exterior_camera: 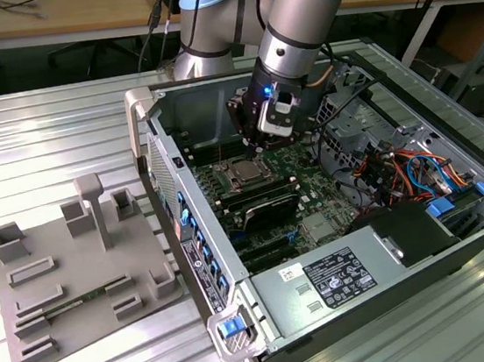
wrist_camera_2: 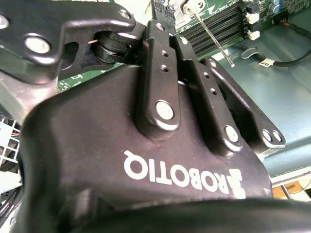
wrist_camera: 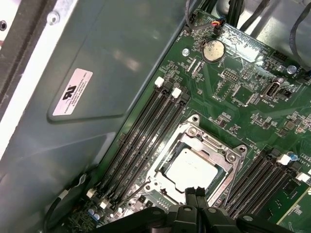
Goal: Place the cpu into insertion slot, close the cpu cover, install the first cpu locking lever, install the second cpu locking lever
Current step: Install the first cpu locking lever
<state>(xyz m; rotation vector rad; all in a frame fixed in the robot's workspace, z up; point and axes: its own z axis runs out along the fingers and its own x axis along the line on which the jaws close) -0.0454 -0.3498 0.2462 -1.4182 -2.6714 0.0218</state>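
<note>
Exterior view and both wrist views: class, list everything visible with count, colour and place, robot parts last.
Ribbed metal table: one, silver, under everything.
Open computer case: one, grey, on the table.
Moulded plastic fixture tray: one, grey, on the table, exterior view's left of the case.
Green circuit board: one, green, inside the case.
Square metal-topped cpu: one, silver-grey, on the board.
Square metal cpu cover frame: one, silver, framing the cpu.
Long memory slots: several, black, both sides of the cpu.
Robot arm: one, silver-blue, above the case.
Two-finger gripper: one, black, shut, near the cpu cover frame's edge.
</note>
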